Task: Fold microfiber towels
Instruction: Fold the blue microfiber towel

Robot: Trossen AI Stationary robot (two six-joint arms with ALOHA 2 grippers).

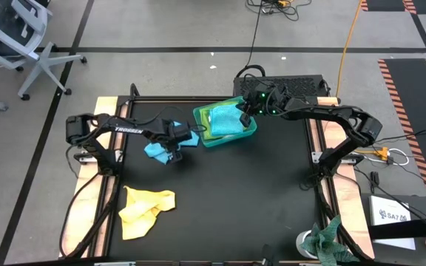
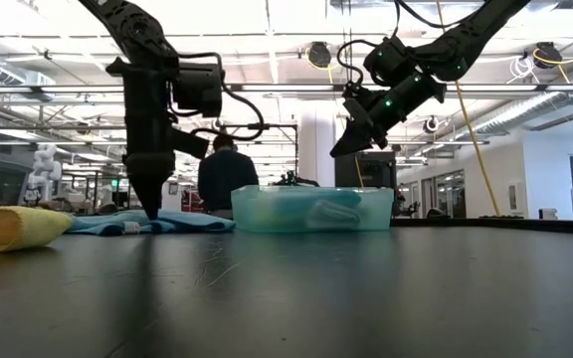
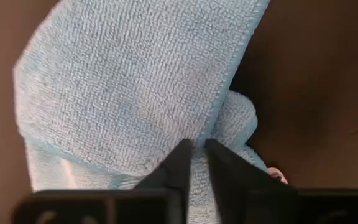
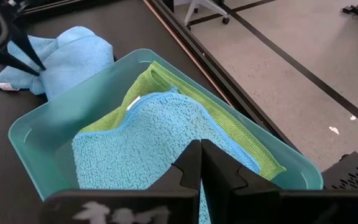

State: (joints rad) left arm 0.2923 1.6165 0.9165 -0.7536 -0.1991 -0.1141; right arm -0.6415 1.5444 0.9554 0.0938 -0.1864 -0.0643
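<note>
Your left end effector (image 1: 171, 154) pinches the light blue towel (image 1: 156, 150) on the bench (image 1: 250, 192).
Nearest you, a yellow towel (image 1: 143, 210) lies crumpled at the bench's front left. Farther in, your left end effector stands down on the light blue towel, its fingers (image 3: 182, 163) nearly together with a fold of cloth between them. Beyond, your right end effector (image 1: 242, 118) hovers with fingers together above the teal tray (image 4: 36, 134), which holds a turquoise towel (image 4: 148, 146) over a lime green towel (image 4: 166, 81).
</note>
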